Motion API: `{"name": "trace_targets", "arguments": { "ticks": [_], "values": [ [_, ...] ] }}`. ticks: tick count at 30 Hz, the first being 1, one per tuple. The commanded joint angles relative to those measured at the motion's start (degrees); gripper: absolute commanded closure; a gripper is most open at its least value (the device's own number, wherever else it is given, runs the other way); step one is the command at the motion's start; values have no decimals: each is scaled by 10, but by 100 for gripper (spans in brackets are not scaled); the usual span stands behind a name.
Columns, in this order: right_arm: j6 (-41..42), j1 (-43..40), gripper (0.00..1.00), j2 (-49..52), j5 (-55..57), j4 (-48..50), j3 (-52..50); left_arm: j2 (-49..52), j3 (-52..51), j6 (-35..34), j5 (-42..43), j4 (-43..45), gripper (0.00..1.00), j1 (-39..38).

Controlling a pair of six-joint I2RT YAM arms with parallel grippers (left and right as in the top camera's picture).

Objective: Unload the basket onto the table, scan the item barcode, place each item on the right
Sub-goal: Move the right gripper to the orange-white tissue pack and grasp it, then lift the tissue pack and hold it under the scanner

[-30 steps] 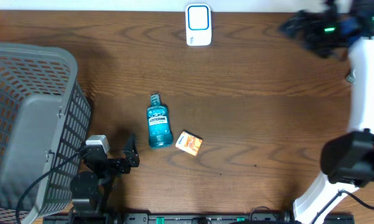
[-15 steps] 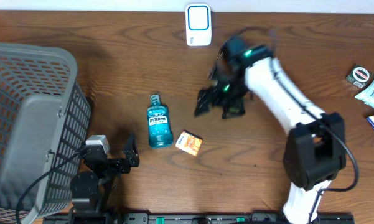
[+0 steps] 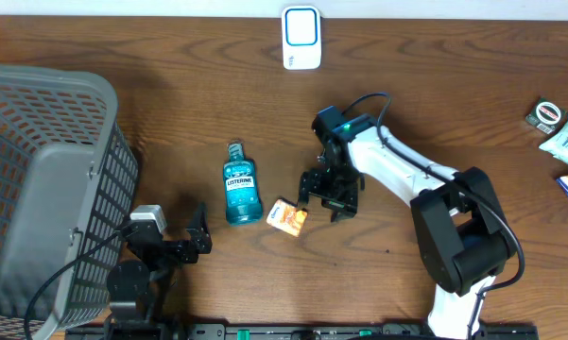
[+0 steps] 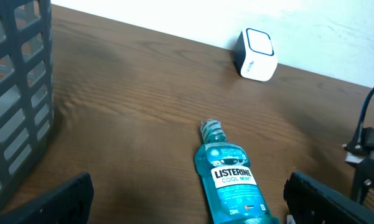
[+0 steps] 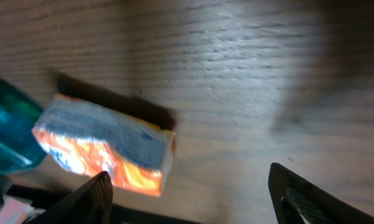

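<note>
Here, overhead view: right gripper (image 3: pixel 327 196) at frame centre, jaws apart, empty, just right of orange-blue packet (image 3: pixel 287 217). Packet lies flat on table (image 3: pixel 435 113), lower centre, just beside base of blue mouthwash bottle (image 3: pixel 242 189) lying on its side. Left gripper (image 3: pixel 197 238), lower left, jaws wide, holding nothing, near grey basket (image 3: pixel 47 142). White scanner (image 3: pixel 301 38) at top centre, well apart from packet.

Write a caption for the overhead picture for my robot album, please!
Right gripper, jaws open, hovers beside a small orange box near a blue mouthwash bottle on the wooden table.
</note>
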Motion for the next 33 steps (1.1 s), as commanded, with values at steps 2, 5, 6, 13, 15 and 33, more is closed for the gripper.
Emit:
{"name": "trace_targets", "arguments": {
  "ticks": [2,5,6,13,15,33],
  "values": [
    [44,20,26,1,2,33,-19,0,-8,3,7,-14,2,3],
    [45,33,28,1,2,73,-30,0,-8,3,7,-14,2,3],
    [50,39,29,1,5,91,-36,0,-8,3,7,-14,2,3],
    [116,61,84,1,66,128,-59,0,-8,3,7,-14,2,3],
    [115,64,99,1,66,126,-60,0,-8,3,7,-14,2,3],
    [-258,-113,99,0,-375,-141,-22,0,-8,3,7,-14,2,3]
  ]
}}
